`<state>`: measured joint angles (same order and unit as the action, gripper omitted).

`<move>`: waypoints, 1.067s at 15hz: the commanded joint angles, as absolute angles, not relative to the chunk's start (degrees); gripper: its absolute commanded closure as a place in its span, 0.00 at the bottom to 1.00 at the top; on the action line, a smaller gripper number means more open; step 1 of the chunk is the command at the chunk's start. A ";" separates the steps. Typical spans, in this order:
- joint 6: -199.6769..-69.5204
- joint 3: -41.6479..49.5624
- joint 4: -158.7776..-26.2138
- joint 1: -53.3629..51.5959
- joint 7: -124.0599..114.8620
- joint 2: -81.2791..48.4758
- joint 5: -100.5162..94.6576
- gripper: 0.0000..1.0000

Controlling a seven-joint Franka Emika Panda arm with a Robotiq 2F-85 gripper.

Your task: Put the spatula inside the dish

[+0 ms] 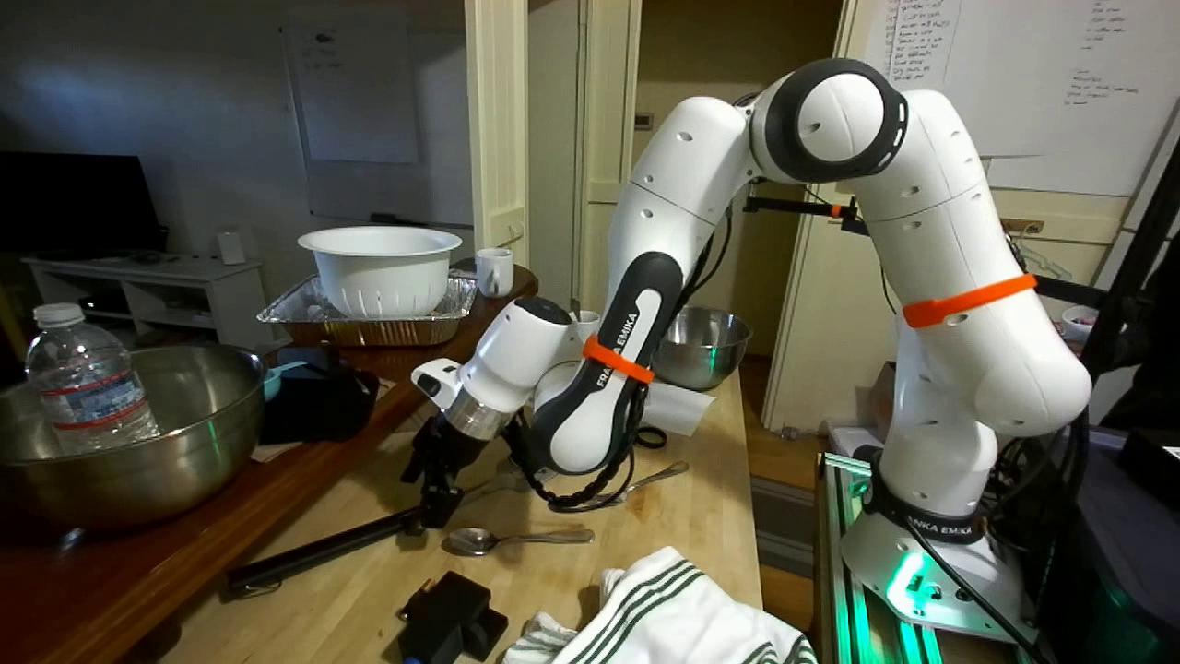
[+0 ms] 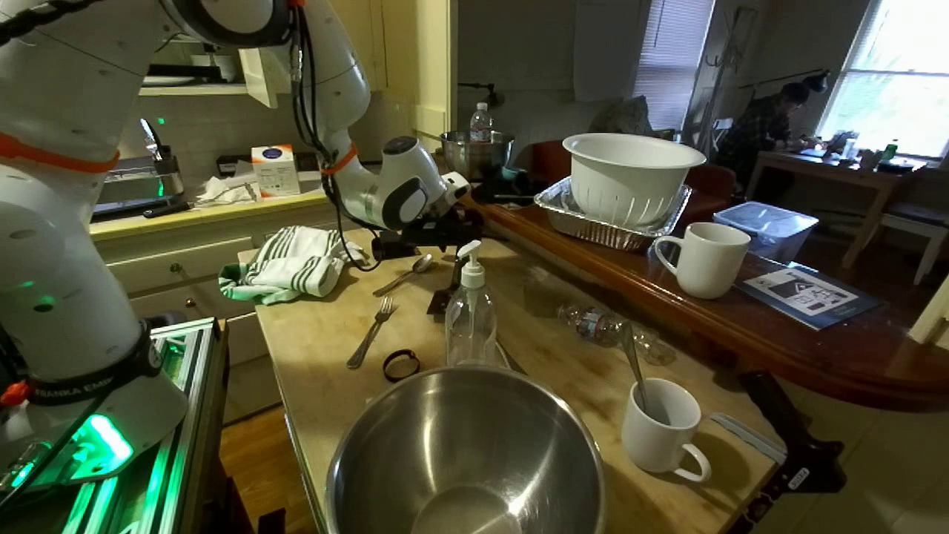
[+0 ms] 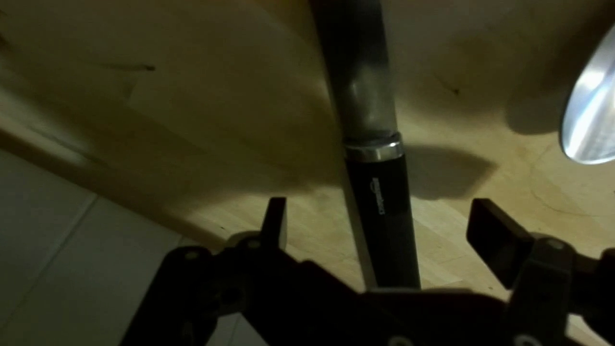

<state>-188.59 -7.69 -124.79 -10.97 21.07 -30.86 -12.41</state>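
White and faintly ribbed at the sides, the dish (image 1: 379, 277) sits in a foil tray (image 1: 369, 334) on a dark wooden ledge (image 2: 830, 363), which runs above a pale wooden worktop (image 1: 687, 526). The spatula (image 1: 341, 544) lies lower down, on that worktop, well apart from the dish. A white robot arm (image 1: 664, 175) with orange bands arches over from its base beside the worktop. Its gripper (image 3: 377, 218) is unclenched and holds nothing: in the wrist view its fingers stand wide on either side of the spatula's black handle (image 3: 390, 235), near a silver collar (image 3: 374, 151), with wood showing in the gaps. A silver spoon (image 1: 484, 541) lies just beside the gripper, and a fork (image 2: 371, 334) lies near the spoon. Close by are a bunched white towel (image 1: 664, 618) with dark stripes and a black object (image 1: 452, 613) too unclear to name. In an exterior view a large steel bowl (image 2: 467, 437) fills the foreground, a clear pump bottle (image 2: 471, 319) just behind it and, to its right, a white mug (image 2: 645, 445) with a metal utensil (image 2: 632, 363) tilted inside. On the ledge, another steel bowl (image 1: 194, 461) holds a plastic water bottle (image 1: 92, 397), and another white mug (image 2: 712, 259) stands near the foil tray
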 commanded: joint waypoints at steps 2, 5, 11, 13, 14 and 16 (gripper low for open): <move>-188.36 -10.87 -119.80 -8.04 18.07 -36.23 -13.74 0.23; -186.82 -15.94 -118.82 -3.73 16.91 -37.68 -13.83 0.44; -183.82 -22.01 -120.71 1.93 14.61 -35.75 -12.96 0.85; -179.73 -23.85 -122.26 3.55 15.01 -33.64 -12.60 0.92; -177.80 -24.66 -122.70 4.16 15.56 -32.78 -12.22 0.92; -174.56 -23.89 -123.40 3.35 16.29 -30.40 -11.53 0.92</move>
<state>-179.63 -23.44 -120.72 2.91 16.27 -34.88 -12.36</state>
